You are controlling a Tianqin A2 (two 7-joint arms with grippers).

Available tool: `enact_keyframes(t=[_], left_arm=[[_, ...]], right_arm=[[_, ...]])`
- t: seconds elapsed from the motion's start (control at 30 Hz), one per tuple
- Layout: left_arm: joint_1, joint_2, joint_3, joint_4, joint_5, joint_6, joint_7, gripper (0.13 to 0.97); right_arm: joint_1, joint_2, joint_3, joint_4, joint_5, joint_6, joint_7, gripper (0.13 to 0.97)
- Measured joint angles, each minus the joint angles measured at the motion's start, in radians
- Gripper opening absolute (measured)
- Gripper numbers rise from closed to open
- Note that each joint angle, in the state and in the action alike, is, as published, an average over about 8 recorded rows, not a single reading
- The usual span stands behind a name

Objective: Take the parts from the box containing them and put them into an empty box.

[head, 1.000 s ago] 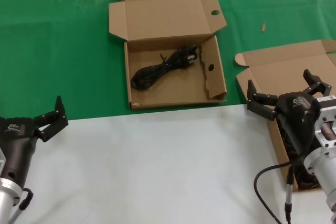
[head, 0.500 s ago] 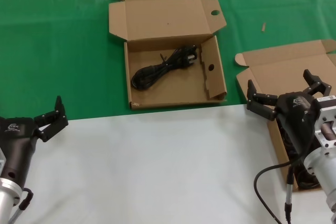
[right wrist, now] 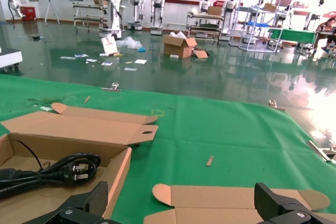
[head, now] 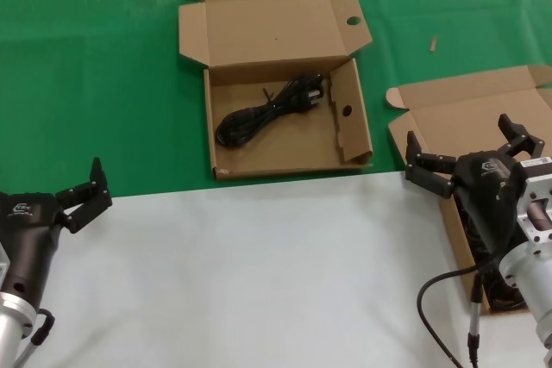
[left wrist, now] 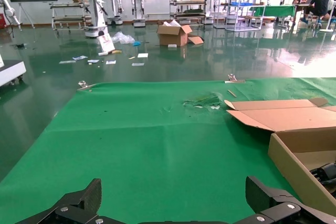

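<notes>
The box with the round-holed lid tab (head: 345, 140) lies open at the table's far middle and holds one black coiled power cord (head: 267, 109). The plain-lidded box (head: 448, 109) lies open at the right. My right arm hides most of its inside; dark cords (head: 509, 297) show only at its near end. My right gripper (head: 457, 131) is open and empty above this box. My left gripper (head: 82, 191) is open and empty at the near left, over the green cloth's edge. The right wrist view shows the cord (right wrist: 58, 171) and the plain lid (right wrist: 236, 198).
A green cloth (head: 86, 84) covers the far part of the table, and a white surface (head: 259, 273) covers the near part. My own black cable (head: 435, 295) loops beside the right arm. The left wrist view shows the holed-lid box's wall (left wrist: 294, 166).
</notes>
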Motion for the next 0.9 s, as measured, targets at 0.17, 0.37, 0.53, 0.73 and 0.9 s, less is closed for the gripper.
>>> enact_keyframes(t=[0.17, 0.37, 0.53, 0.73, 0.9], left_arm=[[0.000, 0.000, 0.000, 0.000, 0.000, 0.000, 0.000, 0.966], [0.000, 0.000, 0.000, 0.000, 0.000, 0.000, 0.000, 0.966], [0.000, 0.000, 0.000, 0.000, 0.000, 0.000, 0.000, 0.966], [0.000, 0.000, 0.000, 0.000, 0.000, 0.000, 0.000, 0.966], [0.000, 0.000, 0.000, 0.000, 0.000, 0.000, 0.000, 0.966]], right_arm=[[0.000, 0.000, 0.000, 0.000, 0.000, 0.000, 0.000, 0.966], [0.000, 0.000, 0.000, 0.000, 0.000, 0.000, 0.000, 0.966], [0.000, 0.000, 0.000, 0.000, 0.000, 0.000, 0.000, 0.966], [0.000, 0.000, 0.000, 0.000, 0.000, 0.000, 0.000, 0.966], [0.000, 0.000, 0.000, 0.000, 0.000, 0.000, 0.000, 0.966]])
